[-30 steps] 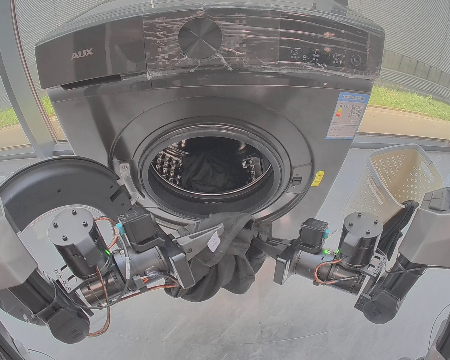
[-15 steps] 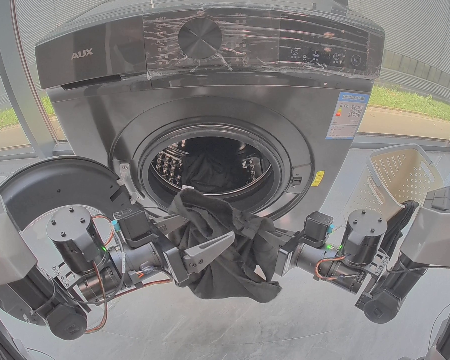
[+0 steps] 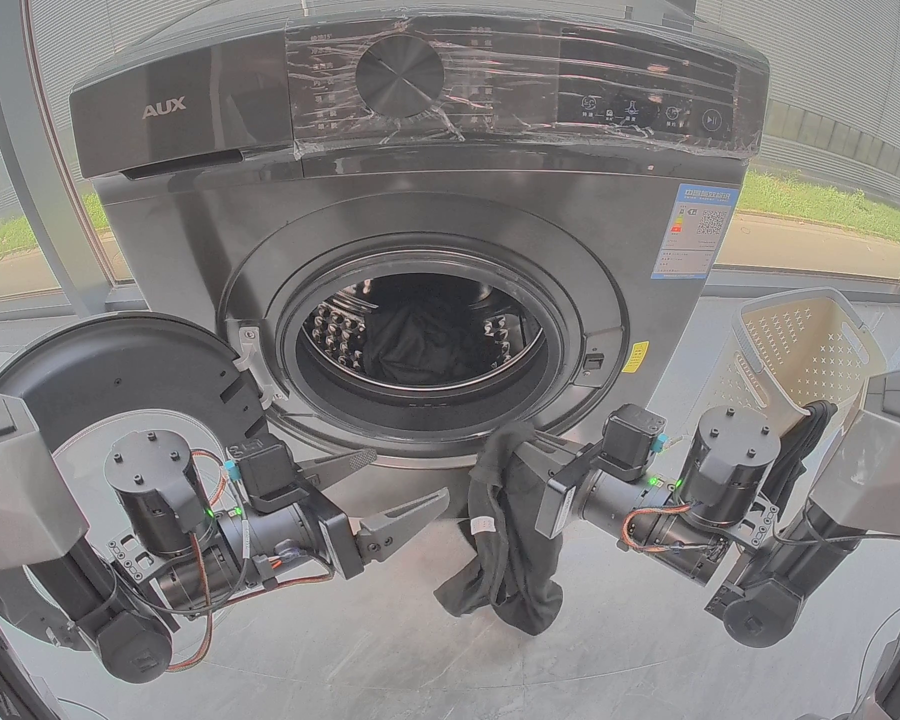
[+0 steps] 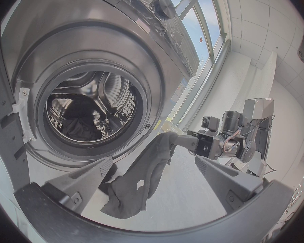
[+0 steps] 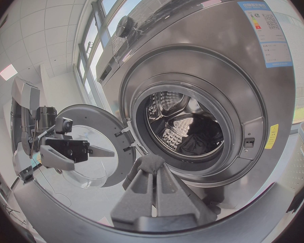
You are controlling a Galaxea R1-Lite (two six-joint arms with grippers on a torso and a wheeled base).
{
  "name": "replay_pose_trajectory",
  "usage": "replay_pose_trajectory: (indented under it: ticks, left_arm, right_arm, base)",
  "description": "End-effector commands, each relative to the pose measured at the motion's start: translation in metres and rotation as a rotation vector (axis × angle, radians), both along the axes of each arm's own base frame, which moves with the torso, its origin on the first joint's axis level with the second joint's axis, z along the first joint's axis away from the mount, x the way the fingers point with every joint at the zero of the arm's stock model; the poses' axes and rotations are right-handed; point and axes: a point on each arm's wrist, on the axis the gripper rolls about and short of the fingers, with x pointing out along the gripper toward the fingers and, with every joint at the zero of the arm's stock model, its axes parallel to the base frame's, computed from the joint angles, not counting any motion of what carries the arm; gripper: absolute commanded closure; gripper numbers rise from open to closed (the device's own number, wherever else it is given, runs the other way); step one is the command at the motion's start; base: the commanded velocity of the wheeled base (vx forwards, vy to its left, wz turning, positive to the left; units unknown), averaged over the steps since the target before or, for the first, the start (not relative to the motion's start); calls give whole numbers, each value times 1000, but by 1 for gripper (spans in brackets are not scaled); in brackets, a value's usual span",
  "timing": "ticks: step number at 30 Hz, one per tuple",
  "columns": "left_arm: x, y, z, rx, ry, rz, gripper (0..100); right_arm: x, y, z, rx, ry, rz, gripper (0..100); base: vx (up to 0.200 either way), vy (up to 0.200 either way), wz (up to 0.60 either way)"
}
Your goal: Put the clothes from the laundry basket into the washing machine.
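right claw (image 5: 155, 168) clenched on black garment (image 3: 507, 542), hanging slack just below washing machine (image 3: 420, 202) door opening. left claw (image 3: 410, 475) released, empty. advice: lift garment clear of lip, carry deep into drum (image 3: 335, 332) before release; trailing hem may snag.

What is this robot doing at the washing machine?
It is loading laundry. Its right tool is shut on a black garment that hangs down in front of the washing machine, below the open drum. The left tool is open and empty beside it. Another dark garment lies in the drum.
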Motion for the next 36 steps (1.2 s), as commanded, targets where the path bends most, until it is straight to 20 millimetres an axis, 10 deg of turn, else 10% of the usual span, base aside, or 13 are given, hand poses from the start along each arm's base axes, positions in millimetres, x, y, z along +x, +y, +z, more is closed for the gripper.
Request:
replay_pose_trajectory:
  ticks: [1,36]
  left_arm:
    - [-1,2,-11,31,40,5,0]
    - [25,6,-101,288,183,31,0]
  right_arm:
    - [-4,2,9,18,-20,10,100]
    - [-9,5,64,98,-113,8,100]
  base:
    - [0,0,0]
    - [0,0,0]
